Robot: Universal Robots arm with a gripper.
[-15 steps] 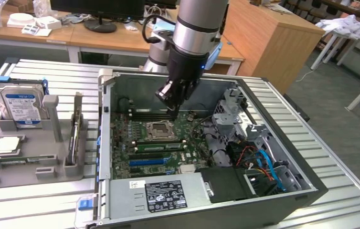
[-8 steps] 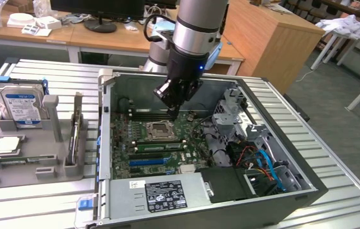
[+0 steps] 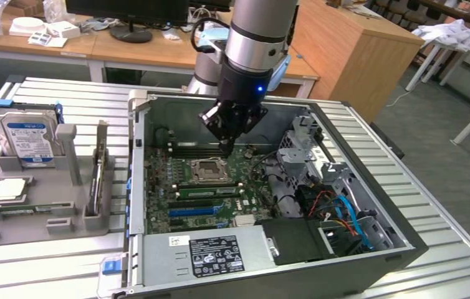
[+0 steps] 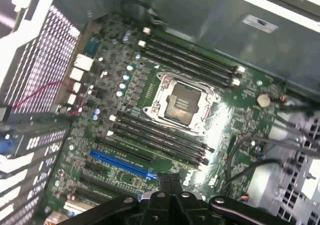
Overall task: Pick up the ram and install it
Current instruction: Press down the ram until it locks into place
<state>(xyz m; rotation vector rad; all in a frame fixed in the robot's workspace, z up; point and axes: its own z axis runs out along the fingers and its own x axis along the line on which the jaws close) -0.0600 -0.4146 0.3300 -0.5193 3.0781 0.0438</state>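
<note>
Gripper (image 3: 229,148) is held over the motherboard (image 3: 210,187) inside the case, jaws pressed together, nothing pinched. The ram (image 3: 101,177) is seen upright in the grey holder (image 3: 19,218) — well apart. Risk judged: closed fingertips could strike the memory slots (image 4: 190,60) — low clearance.

A ribbed metal tabletop (image 3: 60,99) of pale grey slats fills the foreground. Behind it runs a long wooden desk (image 3: 143,53) on white legs, with a dark monitor (image 3: 127,12) on a round stand and some small white boxes (image 3: 48,30) near the exterior view's left. A tall wooden cabinet (image 3: 347,56) stands at the desk's end. The floor (image 3: 443,168) is grey-green and bare. Toward the exterior view's right, white table legs (image 3: 431,62) show, with crumpled white cloth (image 3: 451,31) on top. The light is even and soft.
</note>
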